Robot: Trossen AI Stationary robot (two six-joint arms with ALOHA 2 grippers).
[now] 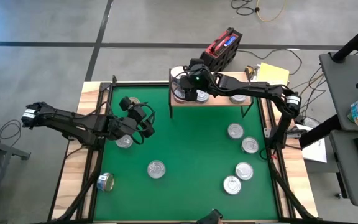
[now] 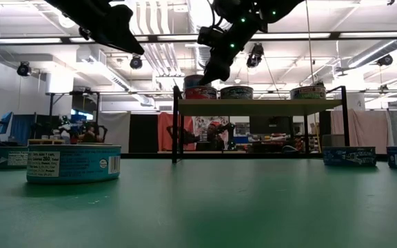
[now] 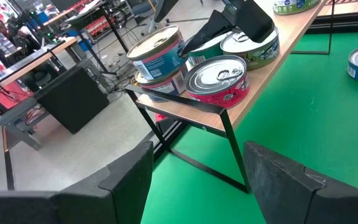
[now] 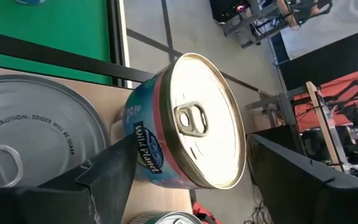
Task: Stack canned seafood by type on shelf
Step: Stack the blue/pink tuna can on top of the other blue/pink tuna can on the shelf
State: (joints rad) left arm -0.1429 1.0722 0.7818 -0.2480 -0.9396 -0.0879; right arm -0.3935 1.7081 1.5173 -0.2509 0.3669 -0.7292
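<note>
Right pincer (image 4: 185, 177) straddles the gold-topped can (image 4: 194, 124), fingers closed on it, stacking like types at the shelf (image 1: 210, 101) left end.

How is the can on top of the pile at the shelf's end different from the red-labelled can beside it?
The top can has a blue label and is held tilted on another can; the red-labelled can sits flat on the shelf. The top can's lid looks gold in the right wrist view; the red one's is silver. Both are short round tins with pull tabs.

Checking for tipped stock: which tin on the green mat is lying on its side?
The tin near the mat's front-left corner: its label wall faces up, while the other mat tins, like the centre one, show their lids.
</note>
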